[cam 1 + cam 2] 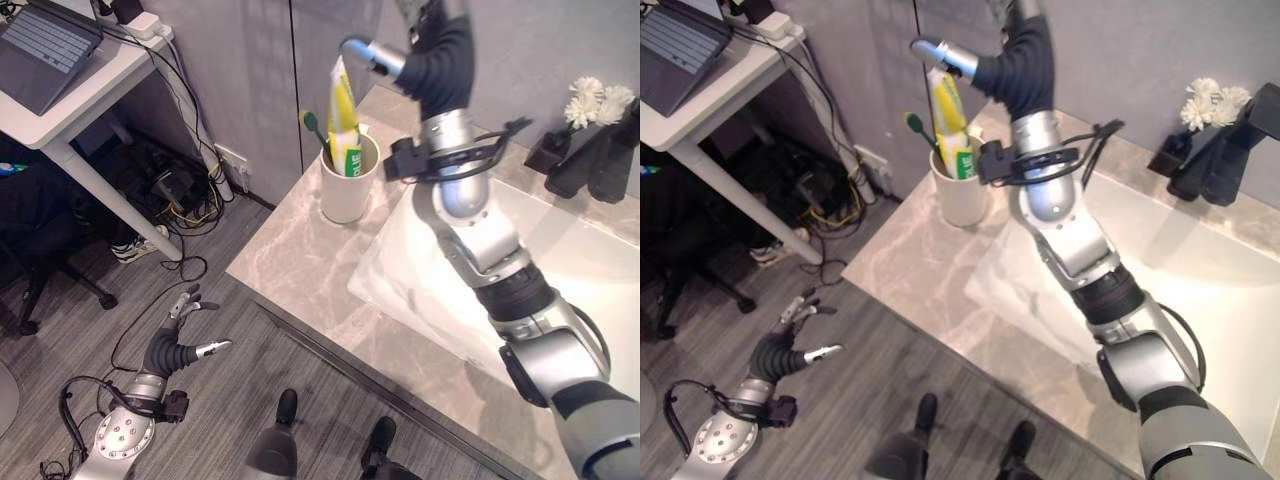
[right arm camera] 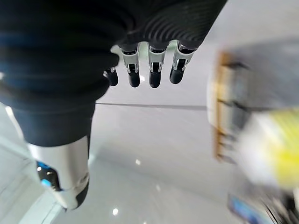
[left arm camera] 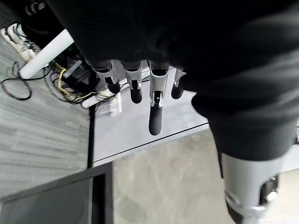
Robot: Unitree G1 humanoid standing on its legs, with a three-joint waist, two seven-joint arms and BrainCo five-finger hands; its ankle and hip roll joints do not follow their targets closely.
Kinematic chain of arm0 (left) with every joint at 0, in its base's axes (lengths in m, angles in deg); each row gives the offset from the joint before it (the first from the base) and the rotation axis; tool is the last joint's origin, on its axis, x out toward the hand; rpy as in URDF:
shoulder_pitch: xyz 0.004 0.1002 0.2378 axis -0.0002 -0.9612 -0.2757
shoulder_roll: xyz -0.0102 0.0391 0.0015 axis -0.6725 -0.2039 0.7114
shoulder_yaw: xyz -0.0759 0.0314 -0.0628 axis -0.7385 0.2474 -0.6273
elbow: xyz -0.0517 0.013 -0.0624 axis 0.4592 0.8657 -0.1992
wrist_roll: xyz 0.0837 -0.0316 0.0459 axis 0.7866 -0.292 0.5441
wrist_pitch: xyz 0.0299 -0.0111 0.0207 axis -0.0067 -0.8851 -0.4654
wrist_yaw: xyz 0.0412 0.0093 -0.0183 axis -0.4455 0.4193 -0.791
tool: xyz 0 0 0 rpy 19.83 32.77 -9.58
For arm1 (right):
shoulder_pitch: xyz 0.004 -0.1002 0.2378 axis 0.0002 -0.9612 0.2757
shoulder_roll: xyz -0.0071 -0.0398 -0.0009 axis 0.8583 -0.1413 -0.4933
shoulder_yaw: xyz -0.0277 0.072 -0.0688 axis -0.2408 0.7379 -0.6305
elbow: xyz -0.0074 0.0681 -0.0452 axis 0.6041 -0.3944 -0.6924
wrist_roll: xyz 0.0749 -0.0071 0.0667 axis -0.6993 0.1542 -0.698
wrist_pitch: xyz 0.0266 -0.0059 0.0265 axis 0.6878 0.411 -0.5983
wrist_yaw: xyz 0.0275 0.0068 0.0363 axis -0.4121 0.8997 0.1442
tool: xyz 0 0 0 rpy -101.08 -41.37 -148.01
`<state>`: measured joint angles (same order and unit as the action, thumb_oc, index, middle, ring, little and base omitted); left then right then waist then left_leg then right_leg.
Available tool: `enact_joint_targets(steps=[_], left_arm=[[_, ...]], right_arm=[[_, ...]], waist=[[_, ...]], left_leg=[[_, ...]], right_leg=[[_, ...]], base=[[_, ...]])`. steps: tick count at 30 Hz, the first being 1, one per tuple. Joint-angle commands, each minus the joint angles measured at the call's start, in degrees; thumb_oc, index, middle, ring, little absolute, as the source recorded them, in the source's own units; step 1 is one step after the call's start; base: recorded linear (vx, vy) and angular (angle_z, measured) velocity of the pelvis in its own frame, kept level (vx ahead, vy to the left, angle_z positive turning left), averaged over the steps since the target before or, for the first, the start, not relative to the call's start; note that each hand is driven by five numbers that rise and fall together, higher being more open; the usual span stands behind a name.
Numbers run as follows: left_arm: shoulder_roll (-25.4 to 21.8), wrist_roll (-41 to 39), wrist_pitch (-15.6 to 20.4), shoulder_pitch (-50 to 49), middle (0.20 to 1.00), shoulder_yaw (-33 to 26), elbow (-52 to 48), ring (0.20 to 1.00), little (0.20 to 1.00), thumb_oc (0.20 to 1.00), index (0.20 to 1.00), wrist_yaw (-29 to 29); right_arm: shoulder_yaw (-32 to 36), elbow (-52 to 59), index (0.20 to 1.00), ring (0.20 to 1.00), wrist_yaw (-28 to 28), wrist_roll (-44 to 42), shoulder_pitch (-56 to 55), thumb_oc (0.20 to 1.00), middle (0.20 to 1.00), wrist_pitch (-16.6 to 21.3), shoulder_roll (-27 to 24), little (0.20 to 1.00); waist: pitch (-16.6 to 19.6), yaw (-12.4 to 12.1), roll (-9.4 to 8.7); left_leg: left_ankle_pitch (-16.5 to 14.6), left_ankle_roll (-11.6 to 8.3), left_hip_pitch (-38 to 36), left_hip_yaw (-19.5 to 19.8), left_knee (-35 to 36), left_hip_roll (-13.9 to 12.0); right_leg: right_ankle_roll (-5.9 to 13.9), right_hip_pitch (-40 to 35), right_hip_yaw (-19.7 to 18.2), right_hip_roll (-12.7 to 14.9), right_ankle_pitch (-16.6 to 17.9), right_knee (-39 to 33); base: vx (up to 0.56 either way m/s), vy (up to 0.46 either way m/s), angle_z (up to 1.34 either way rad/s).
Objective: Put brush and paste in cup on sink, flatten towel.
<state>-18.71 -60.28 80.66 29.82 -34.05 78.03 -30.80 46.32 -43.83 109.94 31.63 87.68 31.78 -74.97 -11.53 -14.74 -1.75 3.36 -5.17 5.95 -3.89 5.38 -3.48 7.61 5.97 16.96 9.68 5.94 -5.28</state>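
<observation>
A white cup (image 1: 345,190) stands on the marble counter (image 1: 290,270) left of the sink. A green-headed toothbrush (image 1: 312,124) and a yellow toothpaste tube (image 1: 345,120) stand upright in it. My right hand (image 1: 440,65) hovers just above and behind the cup, thumb reaching over the tube's top. Its fingers (image 2: 154,70) hang straight and hold nothing; the tube (image 2: 275,149) is apart from them. A white towel (image 1: 1025,290) lies spread over the basin's near left edge, under my right arm. My left hand (image 1: 175,350) hangs low over the floor, fingers (image 3: 156,107) relaxed and empty.
A white desk with a laptop (image 1: 45,40) stands at the far left, with cables (image 1: 170,190) tangled on the floor beneath it. A black tap (image 1: 600,150) and white flowers (image 1: 595,100) sit at the back of the sink. A dark chair base (image 1: 40,270) is at the left.
</observation>
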Motion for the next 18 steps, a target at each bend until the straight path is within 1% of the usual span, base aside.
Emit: enact_joint_targets(steps=[1, 2, 3, 4, 6, 7, 8, 9, 10, 11, 12, 13, 14, 15, 16, 17, 18], left_arm=[[-4.9, 2.71, 4.74, -0.06, 1.0, -2.03, -6.77, 1.0, 1.0, 1.0, 1.0, -2.27], [-5.14, 2.49, 5.22, 0.17, 1.0, -2.71, -8.03, 1.0, 1.0, 1.0, 1.0, -2.2], [-6.29, 2.78, 6.42, 0.49, 1.0, -4.31, -11.15, 1.0, 1.0, 1.0, 1.0, -2.25], [-6.48, 2.77, 6.34, 0.35, 1.0, -4.3, -11.35, 1.0, 1.0, 1.0, 1.0, -2.25], [-7.29, 2.88, 7.45, 1.24, 1.0, -5.51, -13.73, 1.0, 1.0, 1.0, 1.0, -2.81], [-7.37, 2.88, 7.43, 1.24, 0.947, -5.45, -13.75, 0.947, 0.947, 0.947, 0.947, -2.81], [-6.79, 2.0, 8.09, 2.71, 0.479, -6.45, -15.53, 0.479, 0.479, 0.479, 0.479, -2.94], [-6.59, 1.37, 8.16, 2.98, 0.332, -6.08, -15.6, 0.332, 0.332, 0.332, 0.332, -2.77], [-5.8, 1.0, 8.17, 3.3, 0.2, -6.11, -15.85, 0.2, 0.2, 0.2, 0.2, -2.62], [-5.17, 0.85, 8.26, 3.27, 0.2, -6.04, -15.99, 0.2, 0.2, 0.2, 0.2, -2.42], [-5.28, 0.85, 8.26, 3.33, 0.2, -5.88, -15.98, 0.2, 0.2, 0.2, 0.2, -2.43], [-3.82, 0.85, 8.31, 2.77, 0.2, -6.54, -15.9, 0.2, 0.2, 0.2, 0.2, -1.7], [-3.46, 1.66, 8.23, 1.93, 0.2, -6.29, -15.76, 0.2, 0.2, 0.2, 0.2, -0.83], [-3.55, 1.66, 8.22, 1.99, 0.2, -6.15, -15.76, 0.2, 0.2, 0.2, 0.2, -0.84], [-3.3, 1.58, 8.1, 1.39, 0.2, -6.44, -15.38, 0.2, 0.2, 0.2, 0.2, -0.52], [-2.64, 0.94, 7.73, 0.27, 0.2, -7.39, -14.56, 0.2, 0.2, 0.2, 0.2, -0.38], [-2.73, 0.92, 7.73, 0.28, 0.2, -7.31, -14.57, 0.2, 0.2, 0.2, 0.2, -0.38]], right_arm=[[1.82, 6.08, 1.0, 1.0, 1.94, 9.52, 3.12, 1.0, 1.0, 1.78, -6.7, 1.0], [3.69, 8.01, 1.0, 1.0, 2.47, 11.42, 1.47, 1.0, 1.0, 1.7, -8.52, 1.0], [6.88, 10.16, 1.0, 1.0, 3.35, 14.58, -2.09, 1.0, 1.0, 1.84, -11.45, 1.0], [7.22, 10.51, 1.0, 1.0, 3.35, 14.69, -2.57, 1.0, 1.0, 1.75, -11.44, 1.0], [11.32, 12.82, 1.0, 1.0, 4.22, 16.4, -7.37, 1.0, 1.0, 2.54, -13.83, 1.0], [11.48, 12.94, 1.0, 1.0, 4.19, 16.4, -7.56, 1.0, 1.0, 2.5, -13.83, 1.0], [16.5, 14.1, 1.0, 1.0, 5.15, 17.64, -13.1, 1.0, 1.0, 2.93, -16.1, 1.0], [19.01, 15.71, 1.0, 1.0, 5.11, 17.36, -16.4, 1.0, 1.0, 3.04, -15.81, 1.0], [20.58, 15.65, 1.0, 1.0, 5.15, 17.02, -18.26, 1.0, 1.0, 3.43, -15.92, 1.0], [22.74, 15.8, 1.0, 1.0, 4.54, 16.4, -21.87, 1.0, 1.0, 3.82, -16.17, 1.0], [23.01, 15.97, 1.0, 1.0, 4.48, 16.37, -22.19, 1.0, 1.0, 3.79, -16.16, 1.0], [26.77, 16.77, 1.0, 1.0, 2.66, 15.92, -27.91, 1.0, 1.0, 4.29, -19.16, 1.0], [32.0, 16.7, 1.0, 1.0, 2.48, 14.09, -33.0, 1.0, 1.0, 5.22, -19.6, 1.0], [32.24, 16.82, 1.0, 1.0, 2.44, 14.06, -33.27, 1.0, 1.0, 5.21, -19.58, 1.0], [35.12, 16.24, 1.0, 1.0, 3.21, 13.36, -35.89, 1.0, 1.0, 5.66, -19.26, 1.0], [39.72, 16.97, 1.0, 1.0, 3.65, 12.37, -40.38, 1.0, 1.0, 6.33, -17.86, 1.0], [39.91, 17.12, 1.0, 1.0, 3.61, 12.35, -40.62, 1.0, 1.0, 6.29, -17.78, 1.0]], waist=[[1.76, 1.51, -1.69], [1.95, 1.92, -1.58], [2.36, 2.67, -1.19], [2.41, 2.51, -1.3], [2.63, 3.51, -0.94], [2.66, 3.43, -0.98], [2.6, 5.25, -0.38], [2.82, 5.34, -0.33], [2.77, 6.24, -0.16], [2.86, 6.82, 0.0], [2.94, 6.58, -0.07], [2.82, 8.72, 0.19], [3.29, 9.16, 0.45], [3.38, 8.96, 0.41], [3.47, 9.73, 0.62], [3.45, 10.9, 1.09], [3.53, 10.76, 1.04]], left_leg=[[-0.17, 0.85, -1.5, -4.2, -0.38, 1.24], [0.07, 0.89, -1.45, -4.44, -0.38, 1.26], [-0.05, 0.85, -1.76, -4.71, -0.38, 1.16], [-0.07, 0.84, -1.8, -4.72, -0.38, 1.15], [-0.14, 0.73, -1.99, -4.98, -0.38, 1.13], [-0.14, 0.73, -1.99, -4.99, -0.38, 1.13], [-0.21, 0.58, -1.98, -5.36, -0.38, 0.95], [-0.27, 0.56, -2.01, -5.4, -0.38, 0.91], [-0.33, 0.61, -2.11, -5.66, -0.38, 0.88], [-0.43, 0.73, -2.23, -6.16, -0.38, 0.83], [-0.45, 0.73, -2.22, -6.26, -0.38, 0.82], [-0.88, 0.67, -2.77, -7.33, -0.38, 0.61], [-0.62, 0.67, -2.69, -8.18, -0.38, 0.51], [-0.63, 0.66, -2.67, -8.25, -0.38, 0.51], [-0.73, 0.62, -2.72, -8.66, -0.38, 0.44], [-0.76, 0.56, -2.71, -9.21, -0.38, 0.41], [-0.76, 0.56, -2.69, -9.25, -0.38, 0.41]], right_leg=[[3.72, -2.91, -3.95, 4.07, 1.45, 0.37], [3.71, -2.68, -4.24, 4.08, 1.77, 0.3], [3.83, -2.76, -4.59, 4.07, 1.66, 0.3], [3.83, -2.79, -4.6, 4.06, 1.65, 0.3], [3.95, -2.58, -4.9, 4.1, 1.74, 0.29], [3.94, -2.59, -4.9, 4.1, 1.74, 0.29], [4.09, -2.3, -5.3, 4.21, 1.77, 0.28], [4.12, -2.19, -5.4, 4.21, 1.77, 0.28], [4.17, -1.92, -5.76, 4.22, 1.85, 0.28], [4.24, -1.6, -6.34, 4.2, 1.99, 0.28], [4.23, -1.53, -6.44, 4.19, 2.0, 0.28], [4.51, -1.08, -7.38, 4.1, 2.06, 0.28], [4.58, -0.3, -8.24, 4.04, 2.46, 0.28], [4.57, -0.23, -8.31, 4.03, 2.47, 0.28], [4.71, 0.06, -8.59, 4.04, 2.56, 0.28], [4.83, 0.67, -9.29, 3.99, 2.76, 0.28], [4.83, 0.71, -9.33, 3.99, 2.77, 0.28]], base=[[0.01, 0.003, -0.11], [0.02, 0.007, -0.12], [0.0, 0.008, -0.13], [0.01, 0.006, -0.08], [-0.01, 0.004, -0.18], [-0.01, -0.003, -0.21], [-0.01, -0.001, -0.2], [-0.02, 0.002, -0.11], [-0.02, 0.013, -0.14], [-0.02, 0.008, -0.07], [0.0, 0.009, -0.12], [-0.01, 0.011, -0.18], [-0.01, 0.011, -0.3], [-0.01, 0.006, -0.38], [0.0, 0.006, -0.47], [0.0, 0.006, -0.32], [-0.01, 0.014, -0.23]])
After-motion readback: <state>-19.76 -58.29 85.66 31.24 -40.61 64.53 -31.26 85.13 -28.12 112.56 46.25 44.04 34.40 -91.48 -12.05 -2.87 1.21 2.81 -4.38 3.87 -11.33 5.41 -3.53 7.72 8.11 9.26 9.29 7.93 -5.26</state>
